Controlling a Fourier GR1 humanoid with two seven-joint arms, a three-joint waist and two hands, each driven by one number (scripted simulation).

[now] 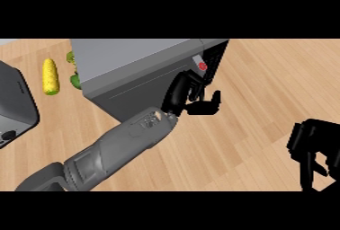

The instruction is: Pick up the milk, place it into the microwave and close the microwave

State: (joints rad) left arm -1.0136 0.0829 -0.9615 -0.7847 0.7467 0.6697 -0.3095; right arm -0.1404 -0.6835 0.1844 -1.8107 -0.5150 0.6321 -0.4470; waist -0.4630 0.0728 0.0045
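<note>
Right hand: lower right, over bare counter, fingers curled downward, holding nothing. Left hand: against the microwave front by its door edge, fingers curled, thumb apart; whether it grips anything, cannot tell. Milk: location cannot be told. Corn: left of microwave. Green item: beside corn. Dark appliance: far left.

The counter is pale wood with a fine grain, matt. At eleven o'clock, the microwave looks like smooth grey metal; the left hand is glossy black.
</note>
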